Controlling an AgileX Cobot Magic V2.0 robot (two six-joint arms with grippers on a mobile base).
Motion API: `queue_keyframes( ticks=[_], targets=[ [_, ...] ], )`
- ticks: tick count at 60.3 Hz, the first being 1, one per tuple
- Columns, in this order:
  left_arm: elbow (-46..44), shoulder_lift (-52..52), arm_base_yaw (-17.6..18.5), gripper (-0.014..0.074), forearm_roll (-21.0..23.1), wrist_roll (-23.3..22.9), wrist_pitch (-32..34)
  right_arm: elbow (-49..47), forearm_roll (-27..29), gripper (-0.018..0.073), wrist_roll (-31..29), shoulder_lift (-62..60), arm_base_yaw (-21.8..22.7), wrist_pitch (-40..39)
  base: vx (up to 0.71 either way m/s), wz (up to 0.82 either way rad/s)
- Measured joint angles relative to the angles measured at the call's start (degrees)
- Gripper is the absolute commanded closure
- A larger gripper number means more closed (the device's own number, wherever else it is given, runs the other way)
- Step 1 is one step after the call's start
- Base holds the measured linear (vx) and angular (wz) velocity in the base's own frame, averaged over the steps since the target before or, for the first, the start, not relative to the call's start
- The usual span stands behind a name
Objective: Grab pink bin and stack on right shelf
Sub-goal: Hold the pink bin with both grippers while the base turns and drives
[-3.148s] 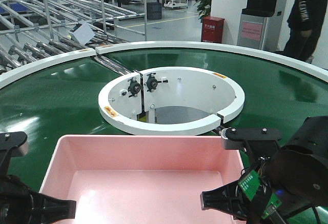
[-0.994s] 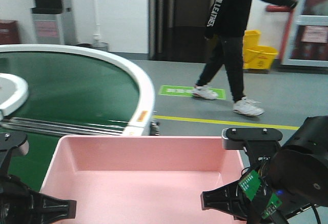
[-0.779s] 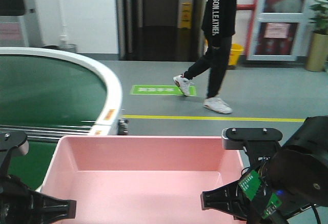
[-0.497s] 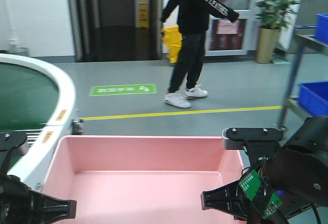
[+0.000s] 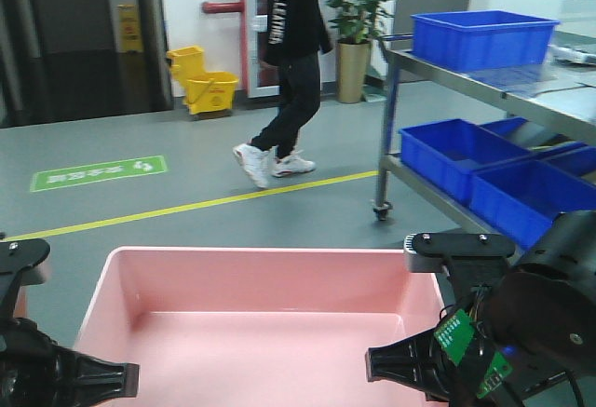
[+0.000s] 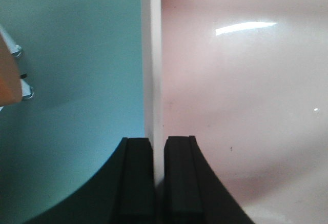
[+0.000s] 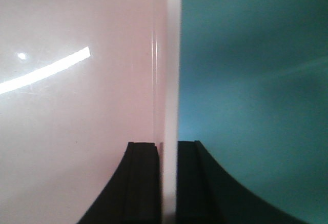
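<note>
The pink bin (image 5: 270, 314) fills the lower middle of the front view, held level between my two arms above the grey floor. My left gripper (image 5: 98, 379) is shut on the bin's left wall; the left wrist view shows its black pads (image 6: 138, 172) on either side of that thin wall, with the bin (image 6: 230, 80) inside on the right. My right gripper (image 5: 400, 370) is shut on the bin's right wall, and its pads (image 7: 143, 178) clamp the bin's (image 7: 77, 106) rim. The right shelf (image 5: 549, 86), a metal rack with a bright reflective top, stands ahead at the right.
Blue crates sit on the rack: one on top (image 5: 480, 39), others on the lower level (image 5: 456, 151). A person in black (image 5: 289, 72) walks across the floor ahead. A yellow mop bucket (image 5: 200, 76) and a potted plant (image 5: 354, 30) stand by the far wall.
The whole view has swung right: the green conveyor has left the frame and the rack with blue crates has come in. Both grippers keep the same hold on the bin.
</note>
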State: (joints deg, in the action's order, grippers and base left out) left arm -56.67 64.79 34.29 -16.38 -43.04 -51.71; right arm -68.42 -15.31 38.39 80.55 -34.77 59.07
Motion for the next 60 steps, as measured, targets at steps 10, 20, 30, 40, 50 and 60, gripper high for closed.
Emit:
queue_keyframes(
  ticks=[10, 20, 30, 40, 50, 60],
  targets=[
    [0.0, 0.0, 0.0, 0.0424, 0.06, 0.0, 0.0, 0.0, 0.0, 0.0531, 0.0, 0.0, 0.0, 0.12, 0.0, -0.34],
    [0.0, 0.0, 0.0, 0.0424, 0.06, 0.0, 0.0, 0.0, 0.05, 0.0531, 0.0, 0.0, 0.0, 0.12, 0.08, -0.19],
    [0.0, 0.0, 0.0, 0.0424, 0.06, 0.0, 0.0, 0.0, 0.05, 0.0531, 0.0, 0.0, 0.0, 0.12, 0.16, -0.07],
    [0.0, 0.0, 0.0, 0.0424, 0.06, 0.0, 0.0, 0.0, 0.09, 0.0531, 0.0, 0.0, 0.0, 0.12, 0.22, -0.04],
    [0.0, 0.0, 0.0, 0.0424, 0.06, 0.0, 0.0, 0.0, 0.11, 0.0531, 0.0, 0.0, 0.0, 0.12, 0.3, 0.01],
    [0.0, 0.0, 0.0, 0.0424, 0.06, 0.0, 0.0, 0.0, 0.11, 0.0531, 0.0, 0.0, 0.0, 0.12, 0.35, 0.06]
  ],
)
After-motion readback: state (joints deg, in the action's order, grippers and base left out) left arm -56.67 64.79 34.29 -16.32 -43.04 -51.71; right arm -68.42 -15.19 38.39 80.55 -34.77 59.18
